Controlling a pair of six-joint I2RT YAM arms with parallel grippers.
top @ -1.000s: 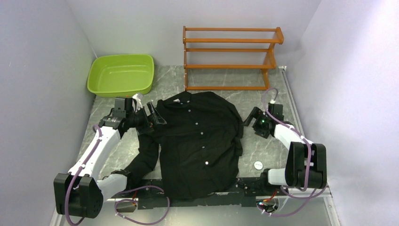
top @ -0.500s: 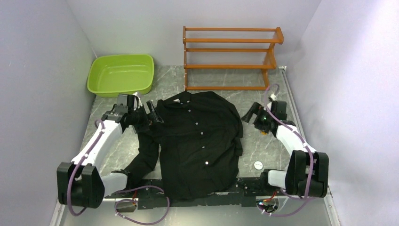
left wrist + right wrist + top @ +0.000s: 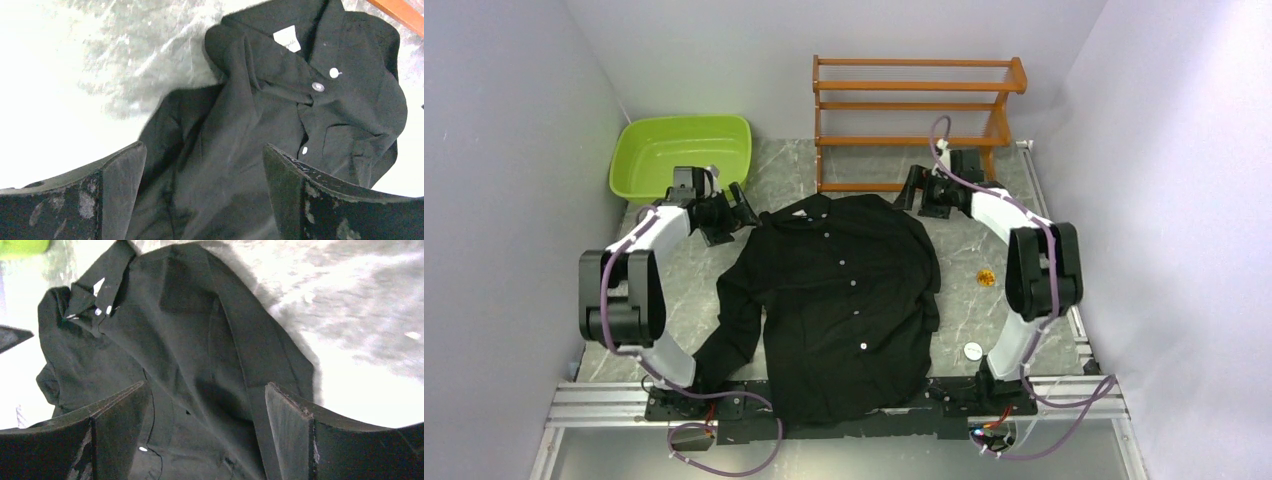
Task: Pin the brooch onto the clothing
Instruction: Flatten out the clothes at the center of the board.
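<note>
The left jaws and the right jaws are both standing released, gripping nothing. The clothing (image 3: 844, 300) is lying flat between them, a shoulder just ahead of each pair. The brooch (image 3: 987, 277) is resting on the worktop (image 3: 984, 232), well apart from the right jaws.

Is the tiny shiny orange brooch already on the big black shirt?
No, the tiny round orange brooch lies on the grey marbled table, apart from the black button-up shirt.
</note>
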